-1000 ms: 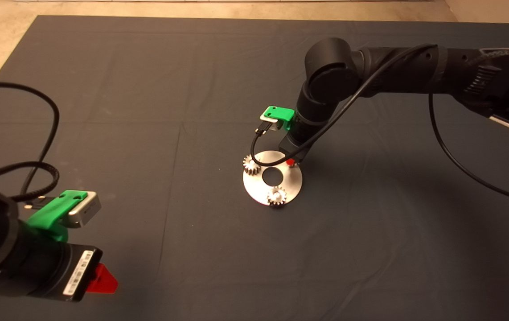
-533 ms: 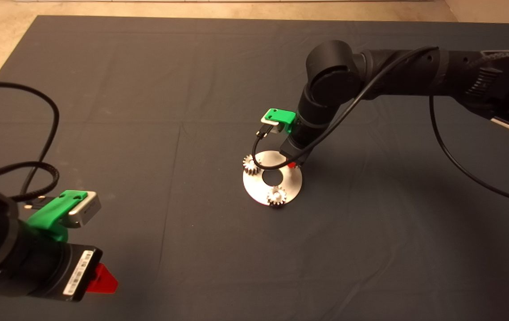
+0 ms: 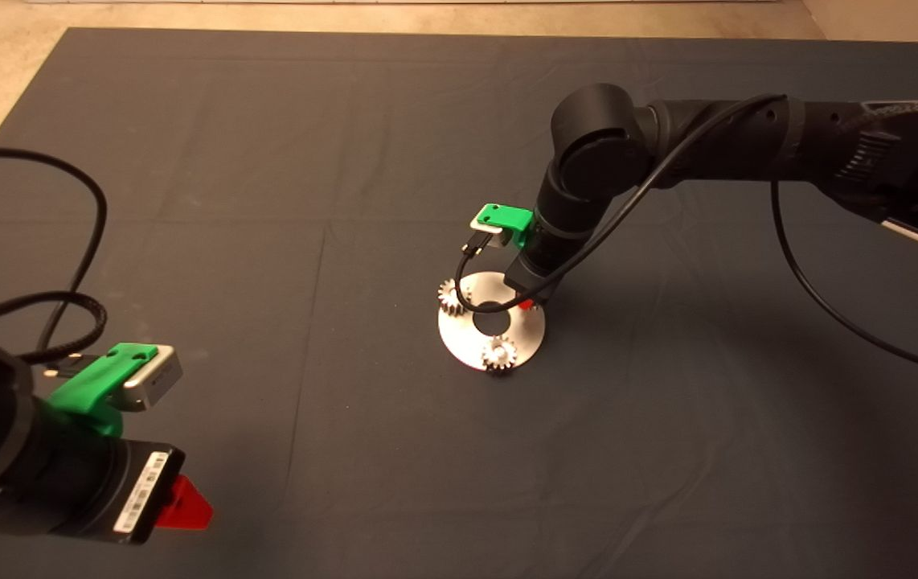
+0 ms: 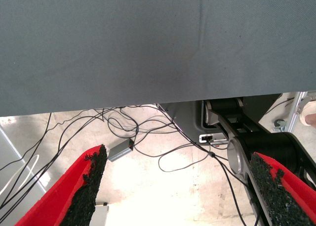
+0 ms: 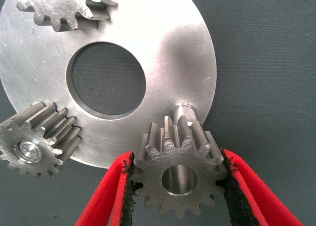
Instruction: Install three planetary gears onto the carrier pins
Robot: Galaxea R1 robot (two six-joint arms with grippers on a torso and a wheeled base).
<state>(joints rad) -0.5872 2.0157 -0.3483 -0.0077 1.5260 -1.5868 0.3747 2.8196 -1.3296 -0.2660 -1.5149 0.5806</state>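
the left gripper [image 3: 186, 503] is parked at the lower left edge of the head view, high over the dark mat [image 3: 266, 161] and well apart from the work. its wrist view shows its two red fingers [image 4: 86, 184] spread wide with nothing between them; beyond the mat edge there are loose black cables [image 4: 148, 137] on a pale floor.

more to the middle of the mat lies the flat silver disc [image 3: 527, 334] with its central hole. in the head view, one planetary gear [image 3: 499, 354] sits on the near part of the disc, and a second gear [image 3: 451, 295] sits at the disc's left edge. in the right wrist view both are seated, each with a pin end showing in the bore [image 5: 27, 151].

the right arm comes in from the right edge and bends down to the far right part of the disc. the right gripper [image 5: 177, 184] holds the third planetary gear [image 5: 177, 174] between its black pads [image 5: 129, 186], which press on the teeth from both sides. this gear is above the disc edge, its bore empty. the free carrier pin [image 5: 183, 109] stands upright just beside the gear, not yet inside the bore. in the head view only a small red piece of this gripper [image 3: 529, 305] shows under the wrist.
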